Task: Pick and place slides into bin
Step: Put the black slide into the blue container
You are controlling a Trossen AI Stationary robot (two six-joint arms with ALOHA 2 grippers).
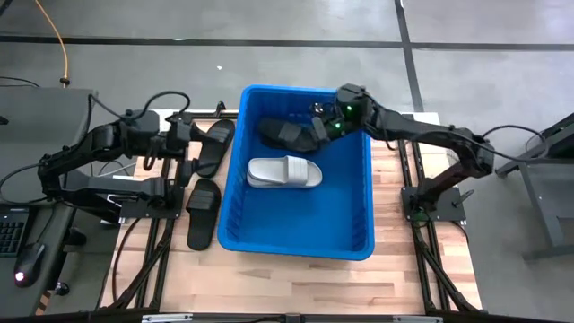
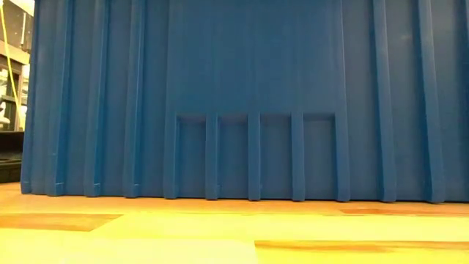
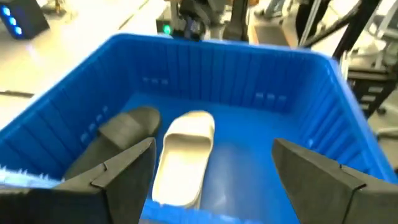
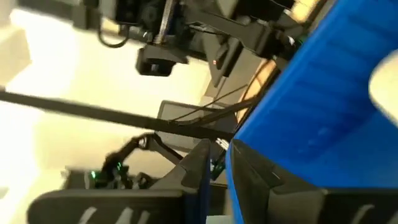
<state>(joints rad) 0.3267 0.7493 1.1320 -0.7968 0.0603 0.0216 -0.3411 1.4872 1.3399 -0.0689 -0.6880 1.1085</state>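
on the left, the left hand (image 1: 184, 144) hangs spread and empty just beside the bin's (image 1: 235, 170) outer wall, above the black slides (image 1: 204, 212) still lying on the table (image 1: 296, 283), so its next move looks like a drop onto one of them. in the bin lie a white slide (image 1: 284, 171) and a black slide (image 1: 289, 134) at the far end. the right hand (image 1: 323, 119) is over that far corner, well above the black slide and not gripping it.
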